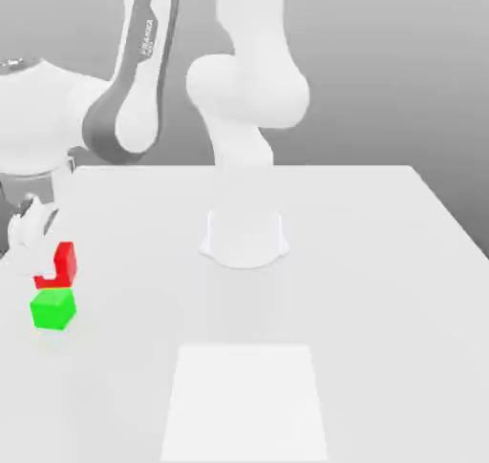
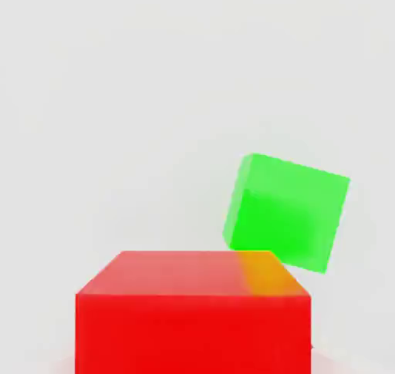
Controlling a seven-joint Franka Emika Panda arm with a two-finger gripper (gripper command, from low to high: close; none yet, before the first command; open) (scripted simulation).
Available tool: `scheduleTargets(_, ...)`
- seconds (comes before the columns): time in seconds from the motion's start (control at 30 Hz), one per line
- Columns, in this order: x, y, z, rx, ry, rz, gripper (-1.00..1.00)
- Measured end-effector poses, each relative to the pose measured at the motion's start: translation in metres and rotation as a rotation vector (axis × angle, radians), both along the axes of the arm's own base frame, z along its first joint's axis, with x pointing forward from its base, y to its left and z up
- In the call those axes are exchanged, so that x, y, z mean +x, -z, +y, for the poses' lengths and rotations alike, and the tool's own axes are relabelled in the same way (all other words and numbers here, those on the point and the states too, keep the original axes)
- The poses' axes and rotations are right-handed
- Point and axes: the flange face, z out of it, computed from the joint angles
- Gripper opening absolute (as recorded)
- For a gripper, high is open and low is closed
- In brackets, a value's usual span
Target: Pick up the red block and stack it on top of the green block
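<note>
At the exterior view's left, my gripper [image 1: 45, 254] is shut on the red block [image 1: 63, 264], and a white finger hides part of the cube. The red block hangs just above the green block [image 1: 53, 310] and slightly behind it; I cannot tell whether they touch. The green block rests on the white table [image 1: 382, 289]. In the hand view the red block [image 2: 193, 315] sits close to the camera. Beyond it the green block [image 2: 287, 212] lies on the table, turned at an angle to the red one.
The arm's white base [image 1: 244, 240] stands at the table's middle back, and its links rise over the left side. A paler rectangular patch [image 1: 246, 399] marks the table's front centre. The table's far edge runs along the back.
</note>
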Motion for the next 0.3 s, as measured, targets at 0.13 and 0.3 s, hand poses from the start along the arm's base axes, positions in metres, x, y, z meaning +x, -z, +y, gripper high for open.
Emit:
scheduleTargets(0.13, -0.008, 0.035, -0.008, 0.001, 0.011, -0.001, -1.00)
scheduleTargets(0.3, -0.007, 0.055, -0.006, 0.001, 0.008, -0.001, 1.00)
